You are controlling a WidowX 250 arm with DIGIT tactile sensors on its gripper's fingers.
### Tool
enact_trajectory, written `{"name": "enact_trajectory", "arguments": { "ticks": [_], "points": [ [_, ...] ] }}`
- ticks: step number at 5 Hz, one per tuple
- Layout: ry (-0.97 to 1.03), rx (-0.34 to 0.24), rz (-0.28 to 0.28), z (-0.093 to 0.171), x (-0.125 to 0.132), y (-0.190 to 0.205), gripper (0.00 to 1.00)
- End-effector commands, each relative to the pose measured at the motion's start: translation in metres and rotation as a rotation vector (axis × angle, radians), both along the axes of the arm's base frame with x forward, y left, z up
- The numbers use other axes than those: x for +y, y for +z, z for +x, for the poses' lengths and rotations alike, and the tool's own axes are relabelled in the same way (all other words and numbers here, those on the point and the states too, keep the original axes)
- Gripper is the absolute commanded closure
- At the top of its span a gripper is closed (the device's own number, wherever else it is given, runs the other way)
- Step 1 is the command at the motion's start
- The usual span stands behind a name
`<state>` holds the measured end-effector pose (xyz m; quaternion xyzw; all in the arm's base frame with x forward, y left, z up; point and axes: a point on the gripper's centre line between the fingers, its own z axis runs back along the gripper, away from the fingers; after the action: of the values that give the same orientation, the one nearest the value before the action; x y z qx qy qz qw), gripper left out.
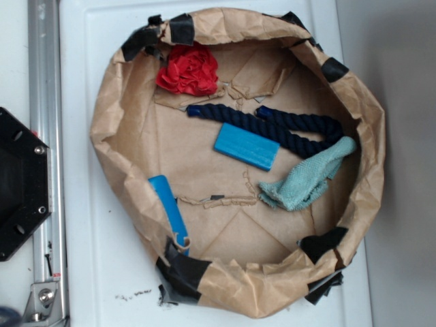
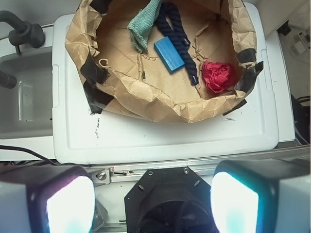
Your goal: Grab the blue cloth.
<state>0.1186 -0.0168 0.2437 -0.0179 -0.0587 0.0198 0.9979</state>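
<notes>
blue cloth [image 1: 308, 180] crumpled at the paper basket's [image 1: 109, 102] edge, touching the navy rope [image 1: 286, 129], partly cut off in wrist view, gripper [image 2: 153, 206] spread wide, holding nothing, fingertips glared out

A white tabletop [image 1: 102, 272] bears a brown paper basket [image 1: 109, 122].

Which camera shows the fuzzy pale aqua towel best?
The exterior view: the fuzzy pale aqua towel lies whole and unobstructed inside the brown paper ring. In the wrist view the towel sits at the top edge, partly cut off.
</notes>
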Motion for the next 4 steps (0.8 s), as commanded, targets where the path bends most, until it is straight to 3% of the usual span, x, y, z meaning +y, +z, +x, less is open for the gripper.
{"name": "enact_trajectory", "arguments": {
  "ticks": [1,2,3,4],
  "points": [
    [0.0,0.0,0.0,0.0,0.0,0.0,0.0],
    [-0.194,-0.243,0.173,0.04,0.028,-0.046,0.0],
    [-0.036,-0.342,0.127,0.087,0.04,-0.074,0.0],
    [0.065,-0.365,0.04,0.132,0.044,-0.102,0.0]
  ]
}}
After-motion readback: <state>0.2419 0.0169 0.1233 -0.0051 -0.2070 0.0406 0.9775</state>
